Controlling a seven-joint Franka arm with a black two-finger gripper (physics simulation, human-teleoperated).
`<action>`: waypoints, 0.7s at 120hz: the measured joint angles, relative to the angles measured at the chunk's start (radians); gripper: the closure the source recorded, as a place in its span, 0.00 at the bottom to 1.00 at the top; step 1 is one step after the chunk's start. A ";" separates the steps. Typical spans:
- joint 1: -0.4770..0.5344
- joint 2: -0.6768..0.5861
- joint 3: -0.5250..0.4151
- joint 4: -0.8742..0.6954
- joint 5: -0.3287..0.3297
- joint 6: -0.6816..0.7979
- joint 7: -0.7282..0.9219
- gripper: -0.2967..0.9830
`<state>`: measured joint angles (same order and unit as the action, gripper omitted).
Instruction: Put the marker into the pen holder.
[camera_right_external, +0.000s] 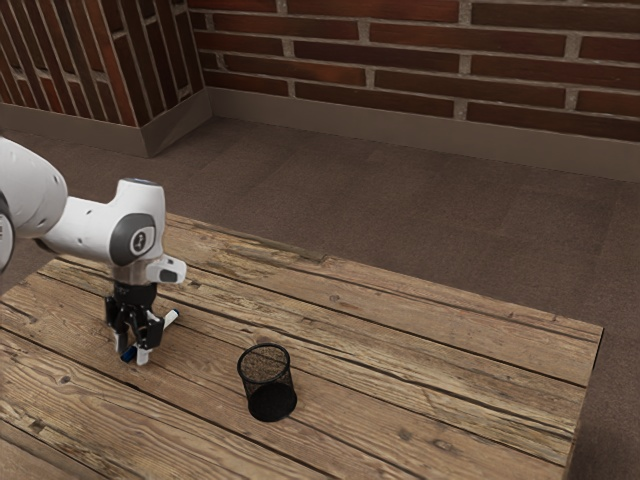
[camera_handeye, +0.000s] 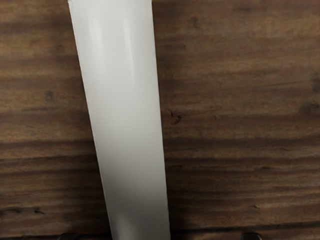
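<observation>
So the arm is smooth rounded white shells, with a dark grey cap carrying a round pale mark, kinda too small to read from here. Gripper's black and blocky, fingers whitish toward the tips.

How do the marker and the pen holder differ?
The marker is white with a blue end; the pen holder is black mesh.
The marker is a slim stick; the pen holder is a wider cup with an open top.
The marker lies on its side under the gripper; the pen holder stands upright, away from it.
Both are on the wooden table.
</observation>
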<state>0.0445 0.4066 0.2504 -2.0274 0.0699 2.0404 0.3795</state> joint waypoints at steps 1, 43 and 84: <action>0.000 0.000 0.000 0.002 0.000 0.000 0.000 0.48; -0.002 0.007 -0.003 0.025 0.006 -0.006 -0.010 0.66; -0.002 0.007 -0.003 0.025 0.016 -0.003 -0.025 0.82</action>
<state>0.0423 0.4135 0.2474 -2.0026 0.0854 2.0374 0.3544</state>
